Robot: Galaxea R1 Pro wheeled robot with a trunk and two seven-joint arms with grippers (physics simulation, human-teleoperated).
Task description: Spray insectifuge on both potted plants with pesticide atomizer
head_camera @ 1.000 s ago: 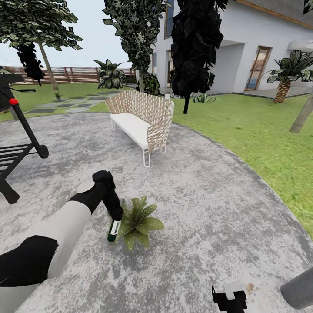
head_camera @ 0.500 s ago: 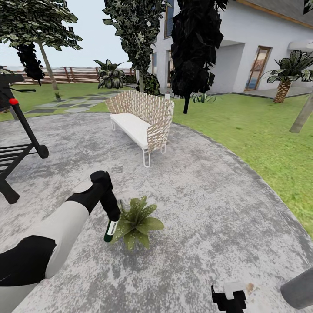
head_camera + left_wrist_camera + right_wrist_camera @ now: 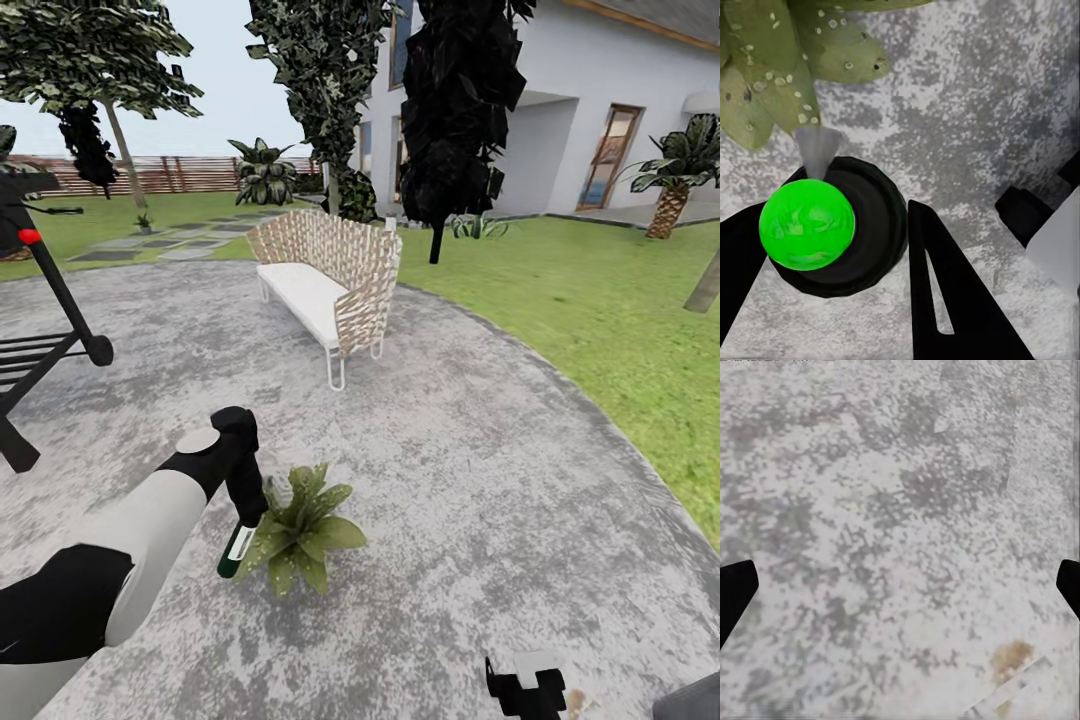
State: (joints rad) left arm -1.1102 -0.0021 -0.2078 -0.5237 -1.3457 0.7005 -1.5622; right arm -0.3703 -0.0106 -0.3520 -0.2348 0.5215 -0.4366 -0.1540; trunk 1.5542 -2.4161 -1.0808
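On the round grey patio (image 3: 480, 470), the left gripper (image 3: 245, 520) clamps the pesticide atomizer (image 3: 235, 551), its bottle tilted just at nine o'clock of a potted plant (image 3: 300, 527) with white-speckled leaves. A wicker bench (image 3: 325, 285) stands at twelve o'clock, well apart. At five o'clock the right gripper (image 3: 527, 690) hangs over bare paving, fingers spread wide, holding nothing.
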